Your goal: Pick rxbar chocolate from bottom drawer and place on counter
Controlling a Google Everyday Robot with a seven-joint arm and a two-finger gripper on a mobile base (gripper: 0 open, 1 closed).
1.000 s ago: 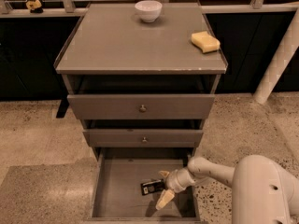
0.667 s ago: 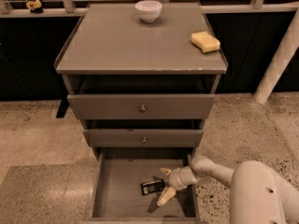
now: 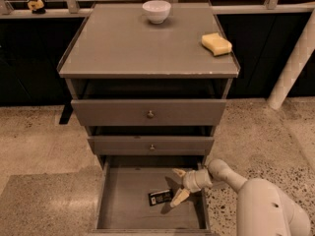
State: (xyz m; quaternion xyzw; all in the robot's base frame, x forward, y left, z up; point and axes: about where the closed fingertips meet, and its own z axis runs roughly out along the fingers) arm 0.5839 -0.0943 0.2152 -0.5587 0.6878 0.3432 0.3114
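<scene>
The rxbar chocolate (image 3: 160,197), a small black bar with white print, lies flat on the floor of the open bottom drawer (image 3: 128,208), right of its middle. My gripper (image 3: 178,186) reaches into the drawer from the right. It is open, with one finger (image 3: 179,172) above and behind the bar and the other finger (image 3: 179,197) just right of it. The bar is not held. The counter (image 3: 138,45) is the grey-brown cabinet top above.
A white bowl (image 3: 156,11) stands at the counter's back edge and a yellow sponge (image 3: 216,44) lies at its right side. Two knobbed drawers (image 3: 150,113) are partly pulled out above the bottom one. A white post (image 3: 291,68) leans at the right.
My gripper has moved toward the back of the drawer, and its fingers now straddle the bar's right end. The bar has not moved.
</scene>
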